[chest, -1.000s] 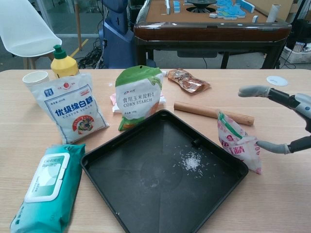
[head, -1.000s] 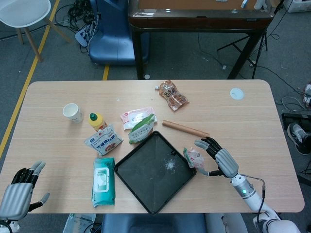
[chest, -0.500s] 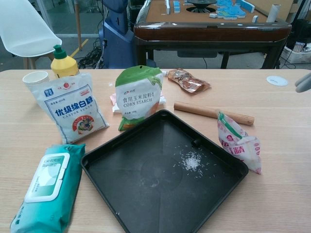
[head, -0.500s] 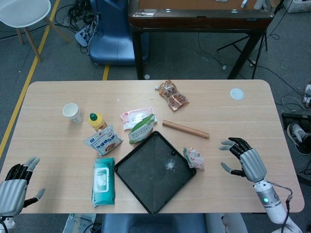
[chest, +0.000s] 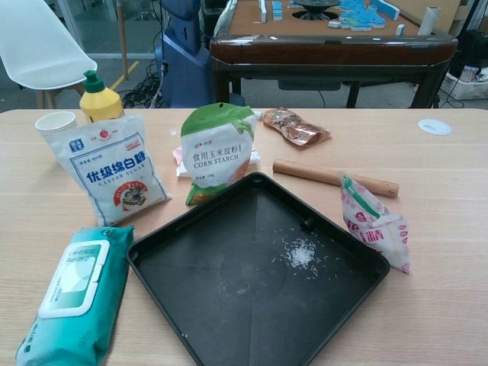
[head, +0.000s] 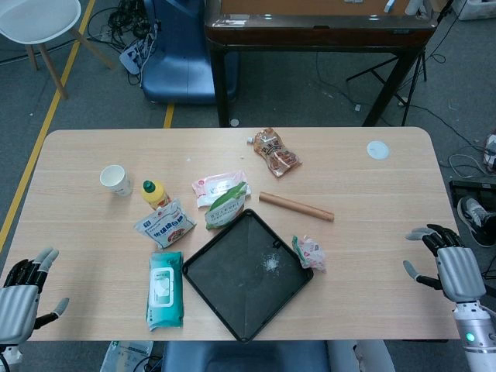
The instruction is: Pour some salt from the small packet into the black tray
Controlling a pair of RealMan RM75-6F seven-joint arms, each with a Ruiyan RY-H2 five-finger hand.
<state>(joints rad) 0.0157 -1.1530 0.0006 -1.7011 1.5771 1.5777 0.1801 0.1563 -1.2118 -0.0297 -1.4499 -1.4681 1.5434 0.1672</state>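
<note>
Right of centre, the crinkled plastic salt packet lies beside the square black tray, whose matte floor holds a scatter of white grains. Both hands, left and right, hover spread-fingered and empty at the lower corners.

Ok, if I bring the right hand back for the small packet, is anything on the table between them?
Nothing visible. The right hand is open near the table's right edge, and only bare tabletop lies between it and the small packet. The packet sits against the black tray's right rim; the rolling pin lies farther back, off that line.
</note>
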